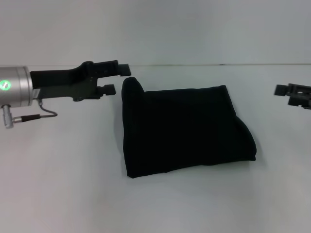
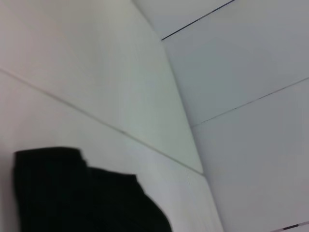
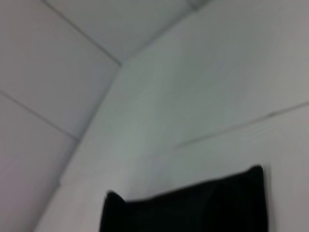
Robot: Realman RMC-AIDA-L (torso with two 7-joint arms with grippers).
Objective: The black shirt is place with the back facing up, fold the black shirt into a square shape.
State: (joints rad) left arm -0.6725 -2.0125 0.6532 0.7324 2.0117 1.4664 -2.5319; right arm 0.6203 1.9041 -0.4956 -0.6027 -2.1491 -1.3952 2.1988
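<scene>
The black shirt (image 1: 182, 131) is lying folded into a rough, slightly skewed rectangle near the middle of the tabletop, its far edge sitting closer to the tabletop's far edge than its near edge does to the near one. No lettering is showing (only plain black cloth). Its far left corner is bulging upward in a rounded hump, and its near right corner is curving outward in soft stacked folds.

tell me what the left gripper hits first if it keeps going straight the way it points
Probably the far left corner of the shirt. In the head view the left gripper, jaws open, points across toward that raised corner. Its height over the table is unclear, so it may pass just above the cloth.
</scene>
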